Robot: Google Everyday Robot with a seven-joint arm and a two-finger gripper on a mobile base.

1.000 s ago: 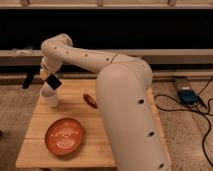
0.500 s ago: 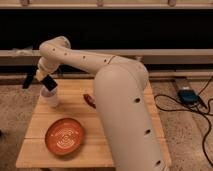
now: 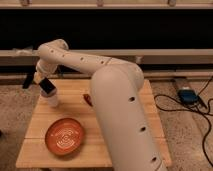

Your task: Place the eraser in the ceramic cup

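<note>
Wooden table [image 3: 135, 142] on speckled floor [image 3: 187, 130], gripper [image 3: 42, 82] above, dark wall [image 3: 125, 27] behind.

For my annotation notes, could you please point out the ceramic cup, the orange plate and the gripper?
ceramic cup [image 3: 52, 99]: camera view, on its white side wall.
orange plate [image 3: 64, 136]: camera view, on its patterned centre.
gripper [image 3: 45, 86]: camera view, just above the cup, between its fingertips.

1. The gripper [image 3: 44, 82] hangs directly above the ceramic cup [image 3: 51, 98], with the eraser [image 3: 48, 87] blocking the cup mouth.
2. The orange plate [image 3: 64, 135] occupies the table [image 3: 130, 145] front.
3. The arm [image 3: 125, 110] covers the right half.
</note>
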